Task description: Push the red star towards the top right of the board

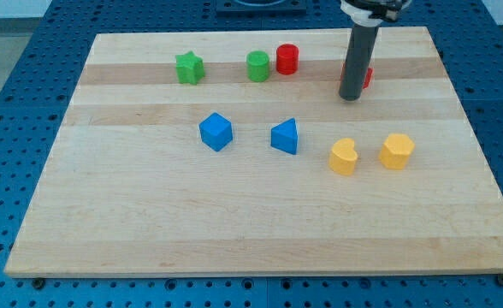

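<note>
The red star (366, 77) is found near the view's top right, mostly covered by the rod; only a sliver of red shows at the rod's right edge, so its star shape cannot be confirmed from this view; my tip (350, 98) is set on the board (234, 222) just at the star's left and slightly below it, apparently touching it, though contact cannot be judged for certain. No claw is fitted, so nothing can be said of open or closed; the rod simply ends in the tip. The pushing step is judged to be in hand, with the star already well towards its goal; a further shove up and to the view's right would be called for, kept behind the star's middle so that it is not slipped past. The red cylinder (287, 59), green cylinder (257, 66) and green star (189, 68) are left well apart at the view's top; two blue blocks (216, 131) and two yellow blocks (344, 157) lie lower down. The arm's upper part is cut off by the frame.
</note>
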